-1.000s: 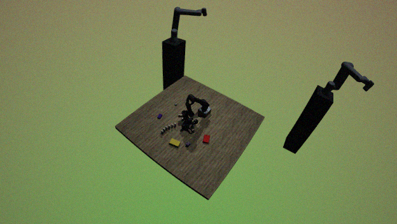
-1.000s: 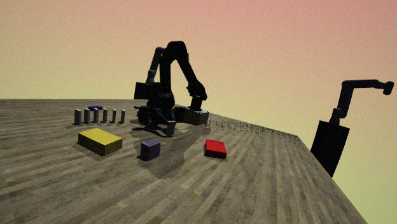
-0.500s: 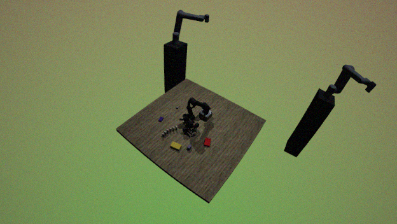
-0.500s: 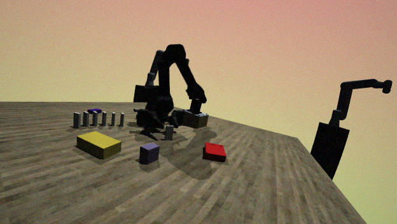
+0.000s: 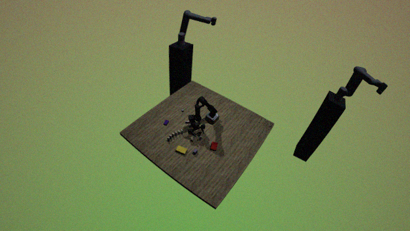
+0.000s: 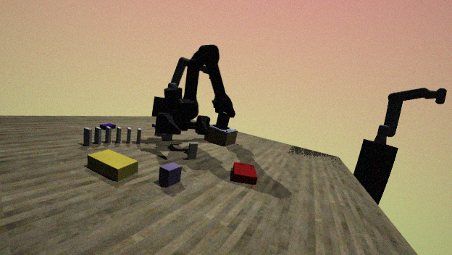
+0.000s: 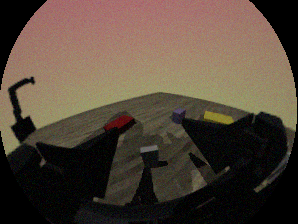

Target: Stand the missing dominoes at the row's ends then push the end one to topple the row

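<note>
Several grey dominoes [image 5: 175, 134] [image 6: 119, 135] stand upright in a curved row to the left of the arm. A single grey domino [image 6: 193, 151] [image 7: 149, 156] stands upright on the table apart from the row. My gripper [image 5: 197, 130] [image 6: 186, 128] [image 7: 150, 125] is open with nothing between its fingers. In the wrist view the single domino shows between the spread fingers. Another grey piece [image 6: 166, 137] is partly hidden behind the gripper in the exterior view. A pale piece [image 5: 187, 122] lies by the arm in the top view.
A yellow block [image 5: 181, 149] [image 6: 113, 165] [image 7: 218, 118], a purple block [image 5: 195, 151] [image 6: 170, 174] [image 7: 179, 116] and a red block [image 5: 214, 146] [image 6: 244, 173] [image 7: 119, 123] lie in front of the arm. A dark purple block [image 5: 166, 123] [image 6: 108, 124] lies behind the row.
</note>
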Available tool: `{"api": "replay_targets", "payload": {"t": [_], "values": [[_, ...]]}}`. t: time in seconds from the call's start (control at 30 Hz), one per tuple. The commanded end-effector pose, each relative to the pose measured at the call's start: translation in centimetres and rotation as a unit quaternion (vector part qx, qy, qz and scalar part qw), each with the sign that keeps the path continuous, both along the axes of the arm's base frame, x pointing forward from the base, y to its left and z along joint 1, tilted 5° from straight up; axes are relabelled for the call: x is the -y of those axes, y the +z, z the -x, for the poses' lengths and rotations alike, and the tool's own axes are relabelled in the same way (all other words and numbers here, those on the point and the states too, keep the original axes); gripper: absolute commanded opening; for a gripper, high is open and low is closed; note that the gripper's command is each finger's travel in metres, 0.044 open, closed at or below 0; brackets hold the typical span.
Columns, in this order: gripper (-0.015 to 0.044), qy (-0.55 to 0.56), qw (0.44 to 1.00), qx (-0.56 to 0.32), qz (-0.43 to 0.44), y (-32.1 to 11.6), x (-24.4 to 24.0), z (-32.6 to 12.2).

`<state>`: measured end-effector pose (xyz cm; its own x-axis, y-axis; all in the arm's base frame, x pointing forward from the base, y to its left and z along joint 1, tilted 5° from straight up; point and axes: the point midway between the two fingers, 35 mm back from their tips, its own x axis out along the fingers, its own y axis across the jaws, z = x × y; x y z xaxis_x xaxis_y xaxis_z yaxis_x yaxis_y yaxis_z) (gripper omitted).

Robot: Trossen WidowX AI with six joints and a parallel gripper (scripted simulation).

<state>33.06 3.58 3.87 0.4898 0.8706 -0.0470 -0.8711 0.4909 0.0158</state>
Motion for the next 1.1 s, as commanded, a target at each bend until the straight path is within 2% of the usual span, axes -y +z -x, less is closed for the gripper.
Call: {"api": "replay_targets", "payload": {"t": [0.0,0.1,0.23,0.37,0.5,0.6,0.77,1.07], "values": [[0.0440,0.003,1.000,-0.003,-0.002,1.4,-0.1,0.6],[0.0440,0.001,1.000,-0.005,-0.001,1.4,-0.1,0.3],[0.0440,-0.043,0.997,-0.051,0.031,0.9,-0.5,-3.9],[0.0440,-0.084,0.985,-0.116,0.097,0.0,-1.3,-7.3],[0.0440,-0.104,0.959,-0.182,0.191,-0.4,-2.2,-8.7],[0.0440,-0.102,0.929,-0.226,0.276,-0.2,-2.8,-8.4],[0.0440,-0.096,0.889,-0.234,0.383,1.6,-3.2,-7.9],[0.0440,-0.035,0.801,-0.288,0.524,4.2,-2.8,-3.1]]}}
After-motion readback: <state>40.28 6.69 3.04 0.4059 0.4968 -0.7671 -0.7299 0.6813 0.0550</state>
